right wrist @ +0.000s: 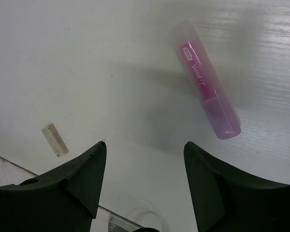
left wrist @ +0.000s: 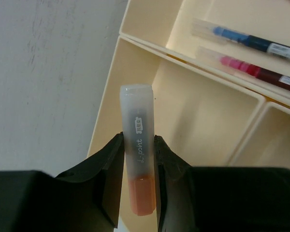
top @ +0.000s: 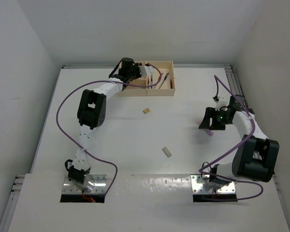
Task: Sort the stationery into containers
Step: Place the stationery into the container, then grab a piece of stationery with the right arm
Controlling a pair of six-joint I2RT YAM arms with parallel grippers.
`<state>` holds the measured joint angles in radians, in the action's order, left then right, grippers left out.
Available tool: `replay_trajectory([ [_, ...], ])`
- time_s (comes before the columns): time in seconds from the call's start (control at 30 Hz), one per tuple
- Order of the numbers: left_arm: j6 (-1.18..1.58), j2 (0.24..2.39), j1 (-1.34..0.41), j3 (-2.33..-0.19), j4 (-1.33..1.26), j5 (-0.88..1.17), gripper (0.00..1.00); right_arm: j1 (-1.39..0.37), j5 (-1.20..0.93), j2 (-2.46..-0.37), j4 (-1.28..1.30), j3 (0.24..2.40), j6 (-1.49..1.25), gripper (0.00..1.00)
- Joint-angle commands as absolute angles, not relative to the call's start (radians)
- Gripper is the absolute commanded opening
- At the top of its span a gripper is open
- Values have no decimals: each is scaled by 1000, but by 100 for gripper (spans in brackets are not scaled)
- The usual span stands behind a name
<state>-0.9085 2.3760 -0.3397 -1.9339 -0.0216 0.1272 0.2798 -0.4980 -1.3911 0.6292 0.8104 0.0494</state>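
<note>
The left gripper [left wrist: 138, 140] was clamped on one short orange marker [left wrist: 137, 108], its fingers pressed narrow against the barrel. The marker's long axis ran straight out from between the fingers, with the clear cap end pointing away from the wrist and the orange end back toward it. It hung over a small compartment of the cream tray [left wrist: 198, 116], just inside the wall on the gripper's left. Beyond the fingertips and to their right, past a divider, the large compartment held several pens, among them a blue one and a red one [left wrist: 261, 73]. These two lay side by side, crosswise to the held marker. From above, the number of pens in the tray could not be counted with certainty. A second small compartment showed at the gripper's far right, which made three compartments in all. The right gripper [right wrist: 145, 143] was spread wide and held nothing, above the white table [top: 111, 145]. One pink marker [right wrist: 203, 77] lay flat ahead of its fingertips and a little to the right, clear of both fingers. The marker's axis was slanted, with the paler cap end farther from the gripper. One beige eraser block [right wrist: 54, 139] lay ahead of the left finger, well apart from the pink marker. One small tan block [top: 146, 110] sat on the table between the two grippers, nearer the tray.
</note>
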Motion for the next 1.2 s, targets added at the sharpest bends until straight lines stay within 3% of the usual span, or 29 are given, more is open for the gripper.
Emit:
replay_trajectory([
  [0.0,-928,2399,-325,-2037,-141,100,11,296,-499,-1385,612,804,63,64],
  [0.03,-916,2422,-324,-2061,-146,97,17,299,-500,-1385,614,801,64,64],
  [0.07,-896,2430,-319,-2071,-149,94,35,299,-497,-1385,614,801,66,64],
  [0.13,-853,2441,-313,-2079,-173,89,59,301,-492,-1385,612,799,69,65],
  [0.17,-835,2441,-311,-2080,-182,84,67,301,-489,-1385,612,799,72,65],
  [0.27,-781,2425,-308,-2103,-189,100,78,301,-482,-1387,609,804,89,64],
  [0.5,-576,2251,-308,-2138,-131,138,83,291,-399,-1440,643,862,193,62],
  [0.6,-491,2100,-310,-2030,-60,201,83,275,-347,-1480,663,885,235,61],
  [0.9,-373,1632,-293,-1446,36,339,81,207,-244,-1540,588,891,262,61],
  [1.17,-367,1441,-272,-1266,172,443,77,143,-134,-1661,494,952,259,60],
])
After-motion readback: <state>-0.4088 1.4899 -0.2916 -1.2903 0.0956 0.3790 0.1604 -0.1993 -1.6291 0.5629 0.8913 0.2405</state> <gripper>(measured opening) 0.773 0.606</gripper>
